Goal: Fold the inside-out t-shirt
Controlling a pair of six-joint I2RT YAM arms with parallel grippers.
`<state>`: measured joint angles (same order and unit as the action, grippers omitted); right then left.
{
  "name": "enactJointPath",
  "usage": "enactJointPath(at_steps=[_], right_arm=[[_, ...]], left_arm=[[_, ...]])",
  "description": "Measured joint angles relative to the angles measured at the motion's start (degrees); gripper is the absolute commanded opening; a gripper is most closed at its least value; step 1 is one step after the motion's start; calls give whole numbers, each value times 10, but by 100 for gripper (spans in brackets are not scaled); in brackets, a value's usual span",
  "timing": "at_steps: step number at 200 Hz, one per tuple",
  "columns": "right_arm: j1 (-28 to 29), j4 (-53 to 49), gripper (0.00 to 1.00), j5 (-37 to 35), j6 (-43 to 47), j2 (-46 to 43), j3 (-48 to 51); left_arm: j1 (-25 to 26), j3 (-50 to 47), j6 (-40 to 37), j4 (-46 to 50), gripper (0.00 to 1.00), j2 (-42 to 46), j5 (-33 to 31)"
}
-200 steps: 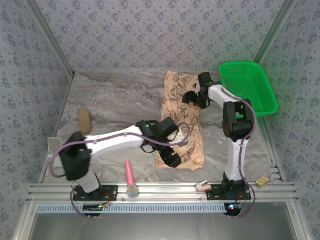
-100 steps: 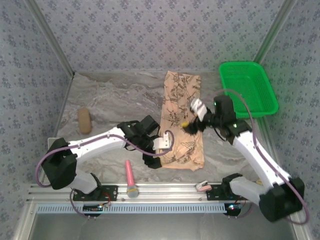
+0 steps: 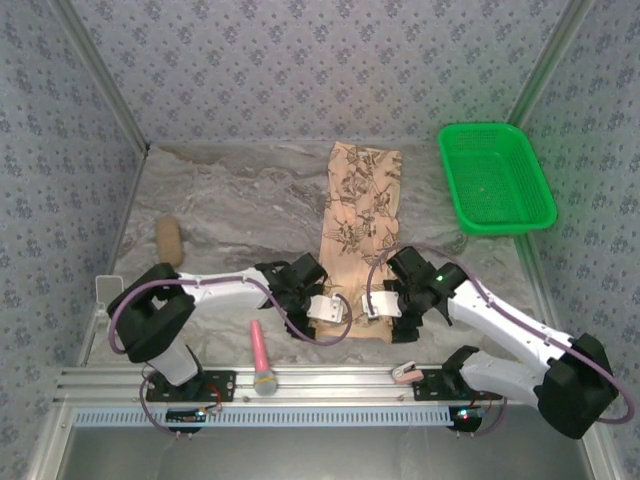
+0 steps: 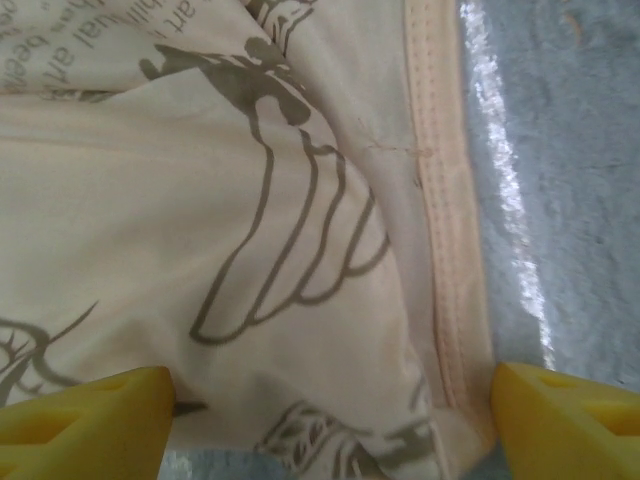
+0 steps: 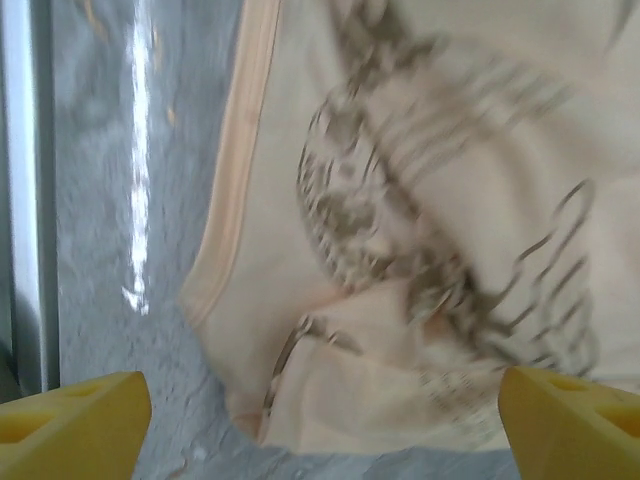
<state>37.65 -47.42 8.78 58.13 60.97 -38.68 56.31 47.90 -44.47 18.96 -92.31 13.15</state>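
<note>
Saw metal rail (image 3: 320,378) along near edge of table, w/ grey head of pink stick (image 3: 258,345) resting on it left of centre & small white clip (image 3: 404,373) on it to the rt. Just beyond, found both grippers low at near hem of t-shirt (image 3: 362,215). Left gripper (image 4: 330,420) at left corner, yellow fingertips (image 4: 85,415) spread wide, nothing pinched. Right gripper (image 5: 320,420) at rt corner, likewise spread wide & holding nothing. Noted shirt as long narrow strip w/ dark prints showing, laid flat from near-centre of table twd the back, stitched hem visible in both wrist views. Found grey marble-look tabletop (image 3: 230,200) glossy, w/ glare streaks beside hem. Spotted brown lump (image 3: 169,240) well off to left, near wall. Farther back on rt, saw green basket (image 3: 495,178), apart from shirt. Beyond that, noted blue-grey floral wallpaper (image 3: 300,60) on three walls & slanted metal frame bars (image 3: 100,75) in the corners.
</note>
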Motion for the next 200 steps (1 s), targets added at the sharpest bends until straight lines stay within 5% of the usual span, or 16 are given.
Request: enactJointPath(at_steps=[37, 72, 126, 147, 163, 174, 200], right_arm=[[-1, 49, 97, -26, 25, -14, 55], [-12, 127, 100, -33, 35, -18, 82], [-8, 195, 97, -37, 48, 12, 120], [11, 200, 74, -39, 62, 24, 118], [21, 200, 32, -37, 70, 32, 117], [24, 195, 15, -35, 75, 37, 116], [38, 173, 5, -43, 89, 47, 104]], left_arm=[[5, -3, -7, -28, 76, -4, -5], [12, -16, -10, -59, 50, -4, -3], [17, -35, -5, -87, 25, 2, 1], [18, -46, -3, -89, 20, 12, -1], [18, -64, -3, -91, 19, 33, -4], [18, -75, 1, -89, 14, 52, -4], [18, -82, 9, -77, 7, 100, -6]])
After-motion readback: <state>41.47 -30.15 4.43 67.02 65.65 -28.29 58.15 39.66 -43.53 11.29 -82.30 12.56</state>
